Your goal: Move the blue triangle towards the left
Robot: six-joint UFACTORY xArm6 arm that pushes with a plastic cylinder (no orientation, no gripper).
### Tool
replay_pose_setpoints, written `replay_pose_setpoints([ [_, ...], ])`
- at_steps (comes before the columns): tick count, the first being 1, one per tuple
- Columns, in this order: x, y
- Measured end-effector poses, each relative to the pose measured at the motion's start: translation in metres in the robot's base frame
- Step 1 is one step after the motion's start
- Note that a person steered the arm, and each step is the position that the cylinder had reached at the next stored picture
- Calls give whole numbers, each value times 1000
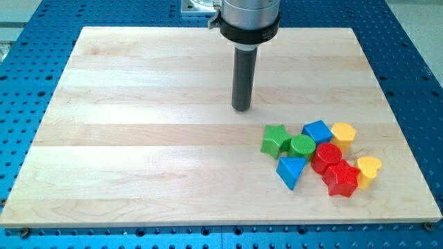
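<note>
The blue triangle (pixel 291 171) lies on the wooden board (pixel 138 138) at the view's lower right, at the bottom left of a cluster of blocks. It touches the green cylinder (pixel 302 146) just above it. My tip (pixel 241 108) rests on the board up and to the left of the cluster, well apart from the blue triangle and about a block's width above and left of the green star (pixel 275 141).
The cluster also holds a blue cube (pixel 318 131), a yellow hexagon (pixel 342 133), a red cylinder (pixel 326 157), a red star-shaped block (pixel 340 180) and a yellow heart (pixel 368 170). A blue perforated table surrounds the board.
</note>
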State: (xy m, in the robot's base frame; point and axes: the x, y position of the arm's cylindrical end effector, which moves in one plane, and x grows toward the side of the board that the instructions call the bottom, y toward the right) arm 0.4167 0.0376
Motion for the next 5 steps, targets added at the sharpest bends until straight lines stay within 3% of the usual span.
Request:
replay_pose_setpoints([
  [3, 0, 0],
  [5, 5, 32],
])
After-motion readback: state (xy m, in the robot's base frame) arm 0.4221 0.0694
